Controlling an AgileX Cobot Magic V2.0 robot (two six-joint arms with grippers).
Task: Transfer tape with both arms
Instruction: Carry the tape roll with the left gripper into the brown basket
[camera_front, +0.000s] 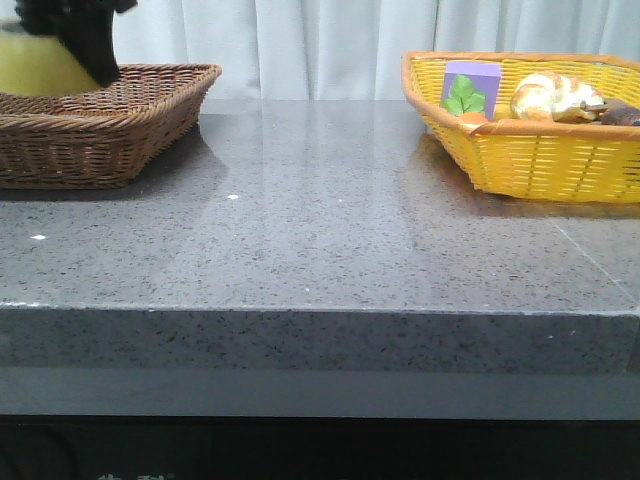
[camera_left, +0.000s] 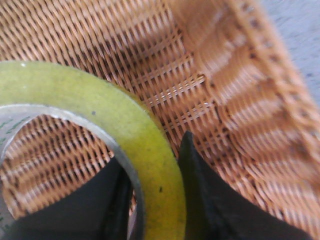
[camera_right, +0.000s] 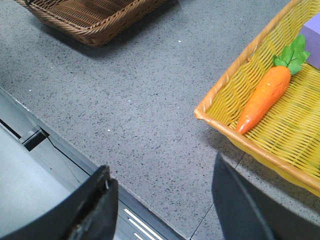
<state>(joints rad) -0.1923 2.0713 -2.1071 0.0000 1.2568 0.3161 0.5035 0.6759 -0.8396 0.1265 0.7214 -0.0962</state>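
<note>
The tape (camera_left: 135, 130), a thick yellow roll with a whitish inner core, is held over the brown wicker basket (camera_left: 240, 100). My left gripper (camera_left: 156, 200) is shut on the roll's wall, one finger inside the core and one outside. In the front view the tape (camera_front: 35, 62) shows at the top left with the black left arm (camera_front: 85, 30) above the brown basket (camera_front: 120, 130). My right gripper (camera_right: 162, 200) is open and empty above the table's front edge, beside the yellow basket (camera_right: 220, 107).
The yellow basket (camera_front: 530, 150) at the back right holds a toy carrot (camera_right: 262, 97), a purple box (camera_front: 470, 88) and a bread-like bun (camera_front: 550, 95). The grey speckled table (camera_front: 320, 230) lies between the baskets. A white curtain hangs behind.
</note>
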